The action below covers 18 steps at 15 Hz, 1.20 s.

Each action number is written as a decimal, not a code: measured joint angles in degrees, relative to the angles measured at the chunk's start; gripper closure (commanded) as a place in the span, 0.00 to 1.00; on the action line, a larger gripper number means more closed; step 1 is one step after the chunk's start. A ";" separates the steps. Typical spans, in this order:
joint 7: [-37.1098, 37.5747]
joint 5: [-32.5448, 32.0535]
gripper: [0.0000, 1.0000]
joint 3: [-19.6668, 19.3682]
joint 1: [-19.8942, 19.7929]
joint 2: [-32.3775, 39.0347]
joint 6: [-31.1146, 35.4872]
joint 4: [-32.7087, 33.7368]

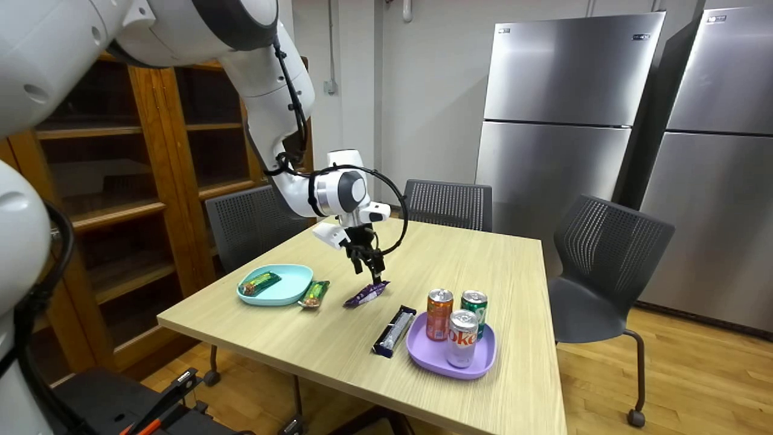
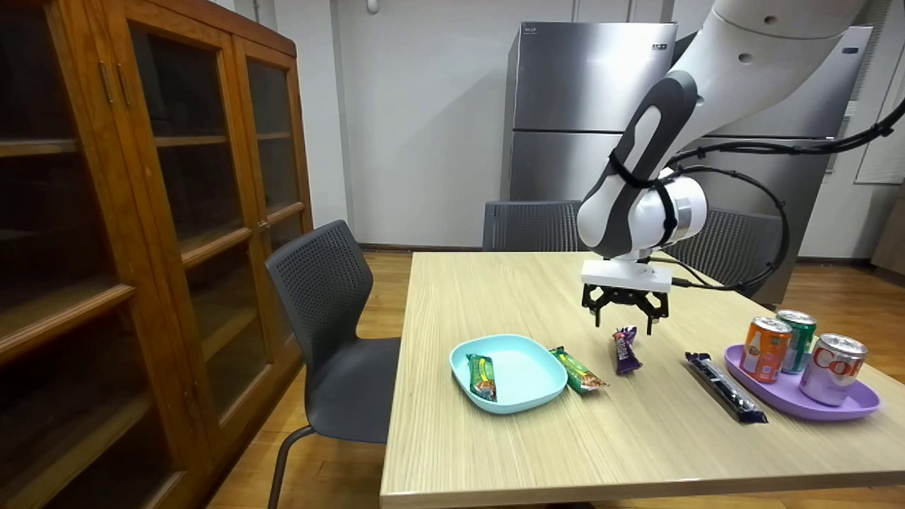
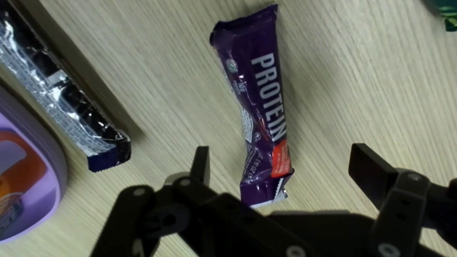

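Observation:
A purple protein bar (image 3: 264, 100) lies flat on the table below my gripper (image 3: 279, 155). The black fingers are spread wide, one on each side of the bar's near end, touching nothing that I can see. In an exterior view the gripper (image 2: 623, 326) hangs above and slightly behind the purple bar (image 2: 626, 351), pointing down. A black and silver bar (image 3: 60, 85) rests to the left in the wrist view, beside a purple tray (image 3: 57, 175). At the top right corner shows the edge of a green-wrapped bar (image 3: 450, 14).
A teal plate (image 2: 527, 375) carries another green bar (image 2: 482, 378). On the purple tray stand an orange can (image 1: 439, 314), a green can (image 1: 475, 305) and a silver Coke can (image 1: 462, 339). Chairs (image 1: 604, 266) surround the table; a wooden cabinet (image 2: 162, 247) and refrigerators (image 1: 561, 78) stand beyond.

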 measured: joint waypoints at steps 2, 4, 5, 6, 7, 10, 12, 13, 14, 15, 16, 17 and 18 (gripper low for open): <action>0.00 0.76 0.00 0.02 -0.65 1.94 0.00 2.04; -0.04 1.74 0.00 0.14 -1.32 3.62 0.00 3.87; -0.14 2.33 0.00 0.34 -1.69 4.38 0.00 4.70; -0.27 2.88 0.00 0.60 -2.03 5.04 0.00 5.41; -0.43 3.39 0.00 0.84 -2.29 5.64 0.00 6.05; -1.06 4.86 0.00 1.66 -2.82 6.89 -0.01 7.38; -1.39 5.63 0.25 2.10 -2.96 7.43 -0.02 7.99; -1.46 6.01 0.26 2.19 -2.96 7.70 -0.02 8.28; -1.54 6.38 0.34 2.23 -2.96 7.87 -0.02 8.45; -1.57 6.75 0.42 2.24 -2.97 7.96 -0.02 8.60; -1.58 7.07 0.51 2.24 -3.00 7.98 -0.02 8.67; -1.58 7.26 0.58 2.24 -3.07 7.98 -0.02 8.75; -1.58 7.43 0.66 2.24 -3.15 7.98 -0.02 8.82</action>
